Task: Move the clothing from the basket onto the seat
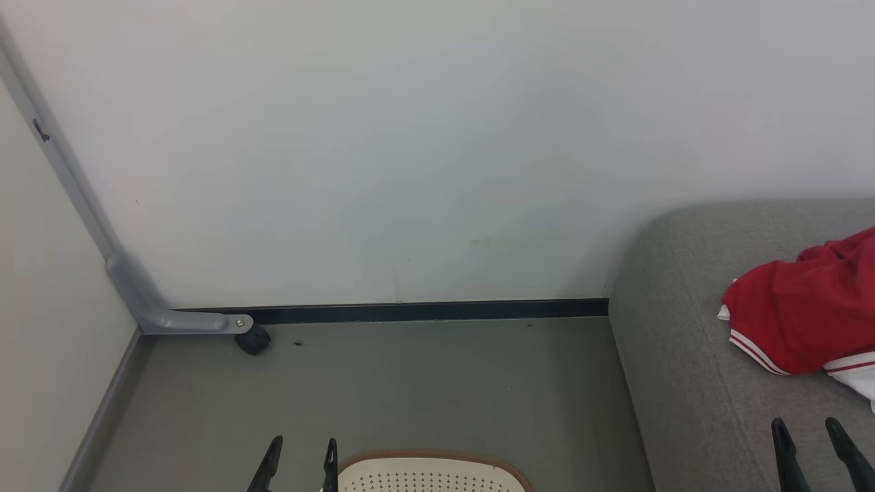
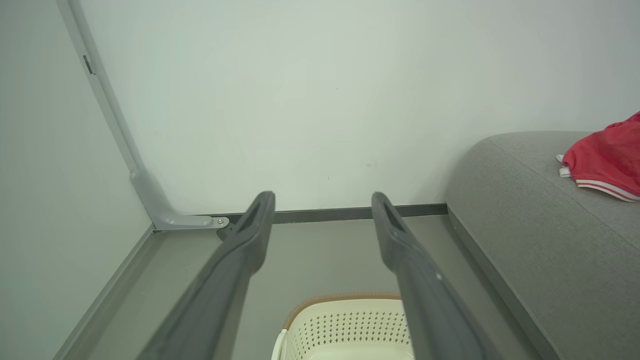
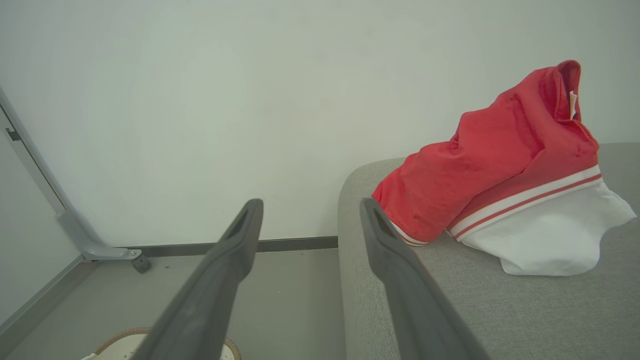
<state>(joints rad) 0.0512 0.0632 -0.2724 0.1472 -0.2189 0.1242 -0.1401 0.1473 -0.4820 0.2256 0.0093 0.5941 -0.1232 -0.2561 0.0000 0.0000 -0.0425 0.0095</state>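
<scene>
Red clothing (image 1: 800, 314) with white striped trim and white fabric lies in a heap on the grey seat (image 1: 690, 369) at the right; it also appears as clothing (image 3: 500, 170) on the seat (image 3: 500, 310), and as clothing (image 2: 607, 160) far right on the seat (image 2: 540, 235). The cream basket (image 1: 431, 471) with a brown rim sits on the floor at the bottom edge, its inside partly visible; the basket (image 2: 345, 325) lies under my left arm. My left gripper (image 1: 301, 454) is open just left of the basket. My right gripper (image 1: 806, 434) is open over the seat's front, empty.
A white wall runs across the back with a dark skirting (image 1: 424, 311). A grey metal frame leg with a black castor (image 1: 251, 339) stands in the left corner. Grey floor (image 1: 410, 389) lies between the wall, basket and seat.
</scene>
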